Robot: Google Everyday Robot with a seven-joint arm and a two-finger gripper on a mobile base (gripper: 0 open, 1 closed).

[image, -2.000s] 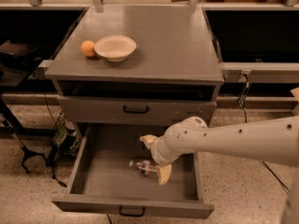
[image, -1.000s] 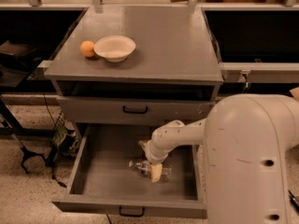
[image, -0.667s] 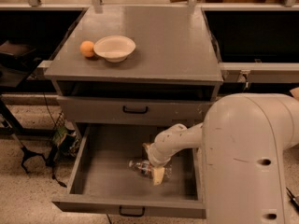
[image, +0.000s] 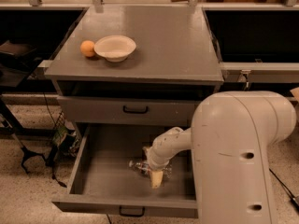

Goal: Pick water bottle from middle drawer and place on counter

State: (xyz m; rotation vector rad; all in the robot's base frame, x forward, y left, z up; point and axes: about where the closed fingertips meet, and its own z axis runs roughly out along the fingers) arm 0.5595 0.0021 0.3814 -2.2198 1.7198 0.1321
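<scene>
Inside the open drawer [image: 105, 168], the end effector [image: 151, 164] is held spread astride the bottle [image: 136, 164] — poised, apparently, for a grasp.

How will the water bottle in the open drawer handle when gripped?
The water bottle lies on its side, so it likely rolls if nudged. Clear plastic: probably light, may crumple. The gripper is over it in the middle drawer.

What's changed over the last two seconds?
The arm's upper link swung forward, now filling the right foreground; the gripper has lowered to the water bottle in the open middle drawer. Bottle not lifted; bowl and orange on the counter unmoved.
</scene>
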